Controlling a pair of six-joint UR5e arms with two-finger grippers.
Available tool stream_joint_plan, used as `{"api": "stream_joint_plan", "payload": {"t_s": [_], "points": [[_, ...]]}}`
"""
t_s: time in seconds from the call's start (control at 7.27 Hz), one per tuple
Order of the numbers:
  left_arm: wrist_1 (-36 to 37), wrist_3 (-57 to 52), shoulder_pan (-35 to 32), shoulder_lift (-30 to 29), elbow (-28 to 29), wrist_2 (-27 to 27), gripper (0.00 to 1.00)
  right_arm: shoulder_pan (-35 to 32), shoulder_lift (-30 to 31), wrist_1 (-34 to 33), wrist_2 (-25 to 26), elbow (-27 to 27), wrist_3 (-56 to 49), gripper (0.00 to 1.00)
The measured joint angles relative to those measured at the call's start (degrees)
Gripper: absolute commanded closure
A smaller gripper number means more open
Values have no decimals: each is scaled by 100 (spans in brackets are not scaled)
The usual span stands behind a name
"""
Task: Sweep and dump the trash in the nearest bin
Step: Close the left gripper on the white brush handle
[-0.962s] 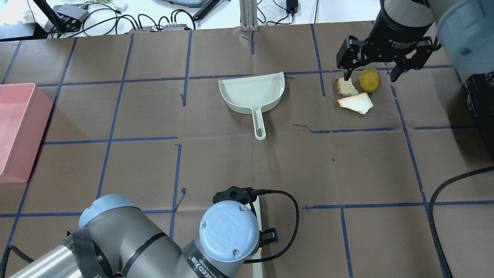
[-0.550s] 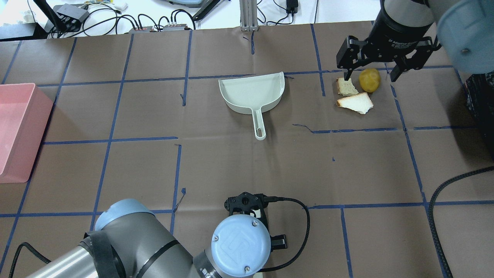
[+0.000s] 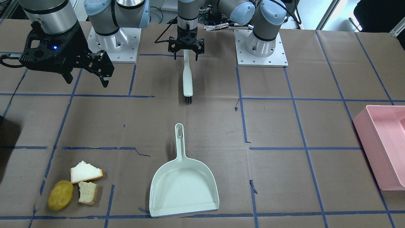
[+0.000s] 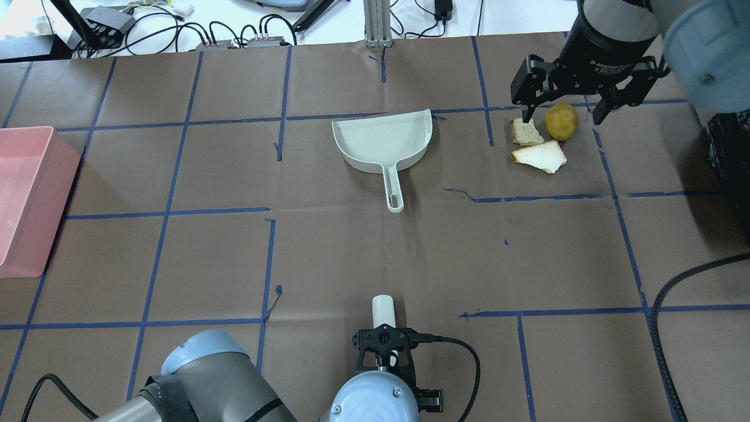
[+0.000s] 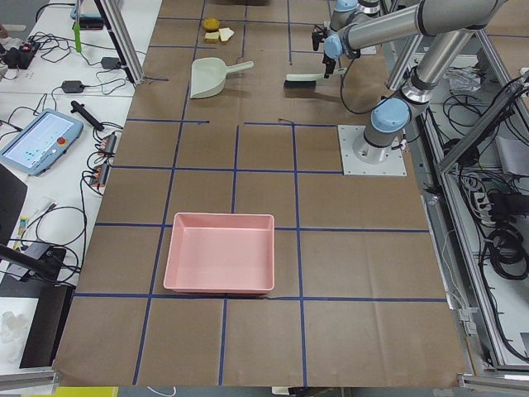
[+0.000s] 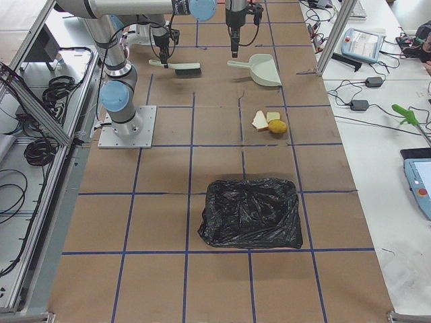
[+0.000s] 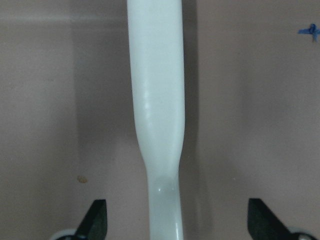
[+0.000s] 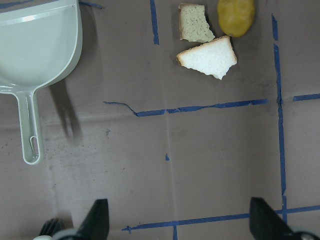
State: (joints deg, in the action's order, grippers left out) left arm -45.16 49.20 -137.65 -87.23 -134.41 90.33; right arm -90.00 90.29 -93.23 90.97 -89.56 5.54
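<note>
The trash lies in a cluster at the far right: two bread pieces (image 4: 527,132) (image 4: 542,156) and a yellow potato-like lump (image 4: 561,121). My right gripper (image 4: 565,111) hangs open high above the table, with nothing between its fingers. A pale green dustpan (image 4: 384,138) lies in the middle with its handle toward me. A matching brush (image 3: 187,80) lies near my base. My left gripper (image 3: 186,52) is open over the brush's handle (image 7: 156,100), one finger on each side of it and neither touching.
A pink bin (image 4: 23,193) stands on the left part of the table. A bin lined with a black bag (image 6: 250,212) stands at the right end, nearer the trash. Cables and electronics (image 4: 234,35) lie past the far edge.
My left arm has drawn back toward my base and a little right, uncovering the brush's far end. The right gripper, dustpan and trash have stayed put.
</note>
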Motion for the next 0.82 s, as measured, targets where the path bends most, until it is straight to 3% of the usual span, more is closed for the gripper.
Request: {"api": "stream_joint_plan", "payload": {"t_s": [0.82], "points": [[36, 294, -163, -12, -155, -76, 6, -1, -6, -2, 2, 0, -9, 0]]}}
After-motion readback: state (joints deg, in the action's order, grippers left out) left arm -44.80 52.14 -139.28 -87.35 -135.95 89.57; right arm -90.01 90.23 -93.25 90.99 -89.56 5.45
